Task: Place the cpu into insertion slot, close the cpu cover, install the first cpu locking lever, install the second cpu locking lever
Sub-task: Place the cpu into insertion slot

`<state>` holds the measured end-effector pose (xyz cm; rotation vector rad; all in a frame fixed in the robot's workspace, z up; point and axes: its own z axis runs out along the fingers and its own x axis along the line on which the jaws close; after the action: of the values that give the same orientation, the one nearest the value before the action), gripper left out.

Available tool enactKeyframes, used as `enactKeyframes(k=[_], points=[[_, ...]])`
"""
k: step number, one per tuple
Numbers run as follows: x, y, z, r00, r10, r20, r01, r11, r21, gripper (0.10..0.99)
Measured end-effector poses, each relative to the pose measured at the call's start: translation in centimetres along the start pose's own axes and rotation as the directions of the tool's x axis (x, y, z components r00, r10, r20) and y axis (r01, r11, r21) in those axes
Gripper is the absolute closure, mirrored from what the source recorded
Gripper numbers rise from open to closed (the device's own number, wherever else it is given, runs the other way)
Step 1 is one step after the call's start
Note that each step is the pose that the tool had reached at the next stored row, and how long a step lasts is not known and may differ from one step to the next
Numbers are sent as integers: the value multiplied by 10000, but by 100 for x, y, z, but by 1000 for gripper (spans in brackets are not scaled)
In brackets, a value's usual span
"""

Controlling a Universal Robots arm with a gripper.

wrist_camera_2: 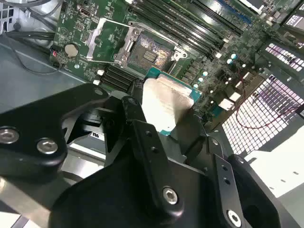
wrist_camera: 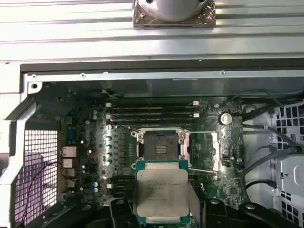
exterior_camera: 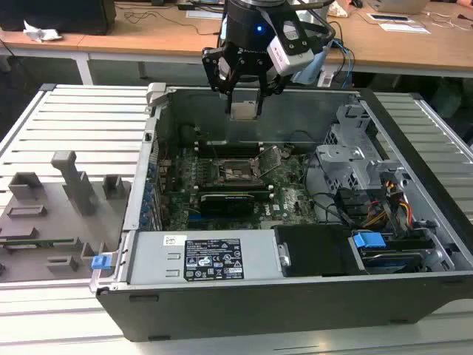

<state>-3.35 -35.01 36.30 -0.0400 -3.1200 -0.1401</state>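
Note:
My gripper (exterior_camera: 244,102) hangs above the open computer case, shut on the cpu (exterior_camera: 244,110), a small square chip with a silver-grey top. In both wrist views the cpu (wrist_camera: 161,192) (wrist_camera_2: 164,102) sits between the black fingers (wrist_camera_2: 135,102), held by two opposite edges. The insertion slot (wrist_camera: 161,146) (wrist_camera_2: 149,52) (exterior_camera: 238,172) lies bare on the green motherboard, below the chip and apart from it. The cpu cover (wrist_camera: 203,151) (wrist_camera_2: 107,40) is swung open beside the slot. Thin wire levers (wrist_camera: 204,132) stand loose by the cover.
Long memory slots (wrist_camera: 152,111) run beside the socket and a black expansion card (exterior_camera: 233,200) lies in front of it. A power supply (exterior_camera: 211,259), drive cage (exterior_camera: 355,159) and cables (exterior_camera: 392,207) fill the case. A grey fixture (exterior_camera: 59,196) sits on the exterior view's left.

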Motion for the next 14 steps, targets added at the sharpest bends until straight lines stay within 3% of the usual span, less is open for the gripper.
enactKeyframes(k=[6,11,14], points=[[0,-4,0,10000,84,7,-84,10000,0,561],[-1,-5,6,9964,839,74,-839,9965,-19,561],[3,-5,5,9959,903,80,-902,9959,-19,561]])
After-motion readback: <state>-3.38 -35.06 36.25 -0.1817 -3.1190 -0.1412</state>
